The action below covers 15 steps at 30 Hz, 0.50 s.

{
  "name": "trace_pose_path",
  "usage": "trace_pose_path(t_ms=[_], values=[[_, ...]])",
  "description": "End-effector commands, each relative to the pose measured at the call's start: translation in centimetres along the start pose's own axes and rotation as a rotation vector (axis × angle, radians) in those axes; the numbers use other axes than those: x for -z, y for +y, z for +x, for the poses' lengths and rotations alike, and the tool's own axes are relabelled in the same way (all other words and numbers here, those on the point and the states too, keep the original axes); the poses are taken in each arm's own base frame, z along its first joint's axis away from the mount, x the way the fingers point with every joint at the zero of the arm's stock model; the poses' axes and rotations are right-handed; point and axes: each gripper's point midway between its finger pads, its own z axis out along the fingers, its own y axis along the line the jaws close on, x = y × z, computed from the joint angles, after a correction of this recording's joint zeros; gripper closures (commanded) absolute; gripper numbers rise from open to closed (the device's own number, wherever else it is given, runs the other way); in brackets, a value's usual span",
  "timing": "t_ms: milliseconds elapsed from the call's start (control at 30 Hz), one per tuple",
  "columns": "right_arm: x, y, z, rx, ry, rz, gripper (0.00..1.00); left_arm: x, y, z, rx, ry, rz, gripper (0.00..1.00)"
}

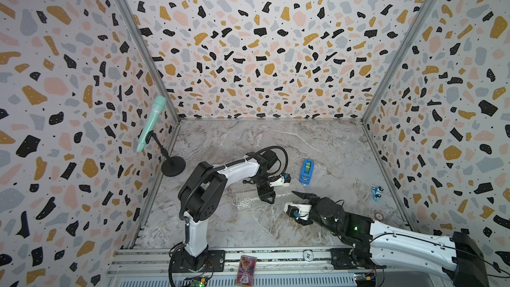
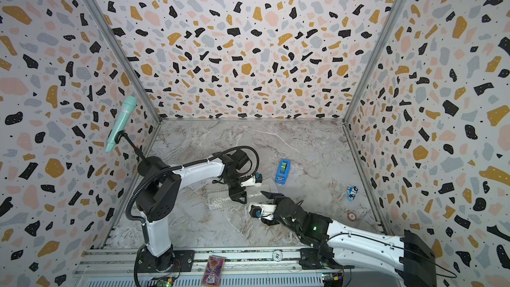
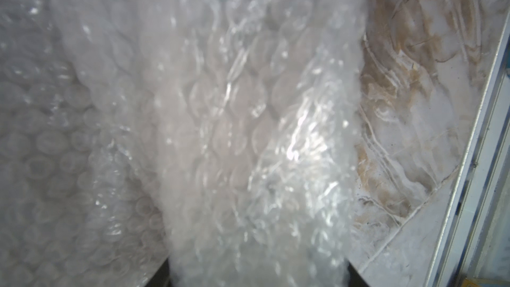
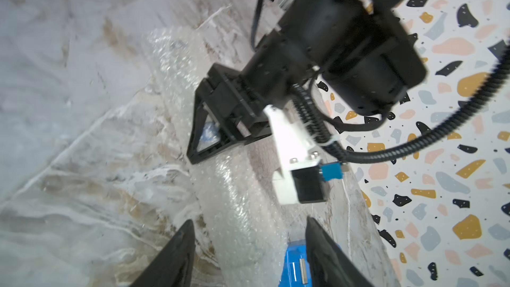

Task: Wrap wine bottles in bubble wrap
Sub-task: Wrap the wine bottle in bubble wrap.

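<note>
Evidently left gripper [image 1: 267,199] clamps bubble wrap [image 3: 220,133] — right gripper [image 4: 249,220] gapes.

Walls [image 1: 248,37] pale, scattered with black, mustard, pink and grey-blue blotches and fine black specks; table [image 1: 220,139] grey-white marble with brown veining; tape dispenser [image 1: 306,171] bright blue, green at its middle; bubble wrap [image 1: 249,201], near the dispenser, clear and glinting, dotted all over with round bubbles; microphone [image 1: 151,122], far left of the dispenser in both top views, mint green on a black stand [image 1: 173,166]; toy [image 1: 377,192], right of the dispenser, blue and white; arms [image 1: 237,169] white-shelled with black joints.
</note>
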Motion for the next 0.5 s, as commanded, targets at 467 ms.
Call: trace_pose_path(t_ms=[467], values=[[-5.9,1.0,2.6,0.303,0.143,0.077,0.26,-4.5,-0.7,5.2,0.174,0.202,0.151,0.87]])
